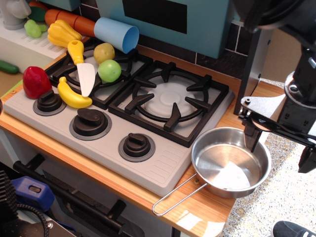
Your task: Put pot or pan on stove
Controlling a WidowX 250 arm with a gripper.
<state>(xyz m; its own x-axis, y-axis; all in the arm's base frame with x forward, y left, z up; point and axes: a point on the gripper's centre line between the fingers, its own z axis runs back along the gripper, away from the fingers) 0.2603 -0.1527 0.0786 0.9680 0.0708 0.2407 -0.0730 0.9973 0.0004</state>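
The shiny steel pan (229,164) sits on the wooden counter just right of the stove, its wire loop handle (177,195) pointing to the front left. The grey stove (163,169) has three dark knobs; its right burner (170,101) carries nothing, and its left burner holds toy food. My gripper (279,150) is open at the pan's far right rim. Its left finger (252,137) hangs just inside the rim. Its right finger (306,165) is outside the pan, past the counter's edge. Whether a finger touches the rim I cannot tell.
On the left burner lie a toy knife (85,71), a banana (73,95), a green ball (109,70) and a potato (104,52). A red pepper (35,81) and a tipped light-blue cup (117,33) are nearby. A dark metal post (256,59) stands behind the pan.
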